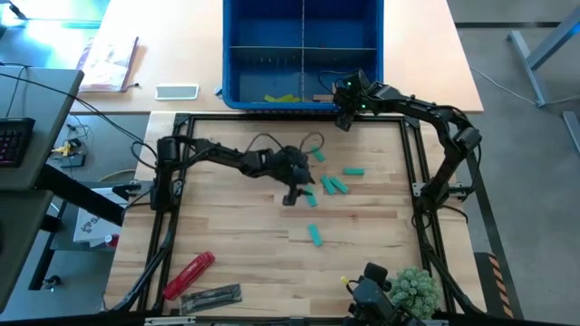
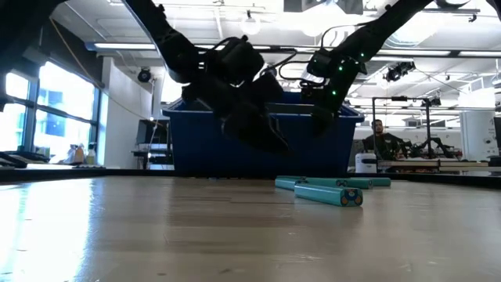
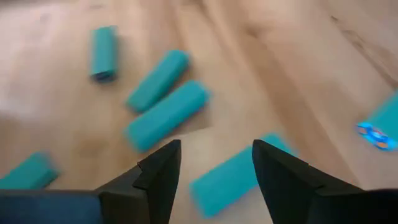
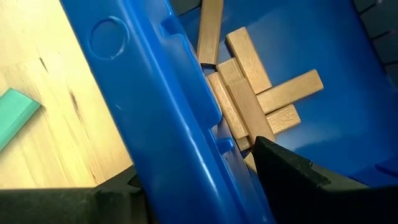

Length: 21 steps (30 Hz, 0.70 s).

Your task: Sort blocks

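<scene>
- near edge of tabletop (image 1: 272, 263): red cylindrical tool (image 1: 188, 274) at the left corner, flat grey mat (image 1: 211, 295) just beside it; green plant-like clump (image 1: 417, 290) at the right corner
- one teal block (image 1: 315, 235) lies alone, between the near edge and the main cluster
- left gripper (image 1: 292, 194) hovers mid-table over the teal cluster, fingers (image 3: 158, 174) spread apart, nothing between them; wrist view shows a teal bar (image 3: 233, 180) on the wood right under the gap, not touched
- more teal blocks around it: a touching pair (image 3: 165, 102), one off alone (image 3: 103, 52), one at the frame edge (image 3: 25, 173)
- from above, the cluster (image 1: 337, 185) sits just right of the left gripper, with one more teal bar (image 1: 353, 169) beyond it and another (image 1: 318, 156) farther back
- low view: teal bars (image 2: 329, 193) lie flat on the wood in front of the bin
- right gripper (image 1: 344, 113) is at the blue bin's (image 1: 263, 27) near wall, right side, fingers apart, straddling the wall (image 4: 168, 124), holding nothing
- tan wood blocks (image 4: 249, 93) piled loosely in the near right compartment
- lime yellow-green blocks (image 1: 283, 98) in the near left compartment
- person (image 2: 380, 139) seated in the room beyond the table
</scene>
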Each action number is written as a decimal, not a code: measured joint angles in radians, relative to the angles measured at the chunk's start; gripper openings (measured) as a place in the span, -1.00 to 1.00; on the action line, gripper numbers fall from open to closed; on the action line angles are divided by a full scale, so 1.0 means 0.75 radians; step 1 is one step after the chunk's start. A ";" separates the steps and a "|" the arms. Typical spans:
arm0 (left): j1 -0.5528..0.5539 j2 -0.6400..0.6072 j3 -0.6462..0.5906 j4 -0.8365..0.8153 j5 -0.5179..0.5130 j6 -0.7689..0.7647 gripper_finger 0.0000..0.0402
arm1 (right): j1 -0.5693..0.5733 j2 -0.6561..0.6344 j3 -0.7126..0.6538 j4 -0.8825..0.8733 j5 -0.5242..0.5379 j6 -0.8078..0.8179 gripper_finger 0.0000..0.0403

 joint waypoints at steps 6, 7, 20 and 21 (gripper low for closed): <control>-0.049 0.045 0.000 0.063 0.031 0.065 -0.08 | 0.000 0.000 0.000 0.002 0.000 0.000 -0.03; -0.049 0.045 0.000 0.065 0.034 0.087 -0.07 | 0.000 0.000 0.000 0.002 0.000 0.000 -0.03; -0.012 0.064 0.094 -0.085 0.152 0.314 0.07 | 0.000 0.000 0.000 0.002 0.001 0.000 -0.03; -0.005 0.078 0.102 -0.084 0.179 0.300 0.07 | 0.000 0.000 0.000 0.002 0.002 0.000 -0.03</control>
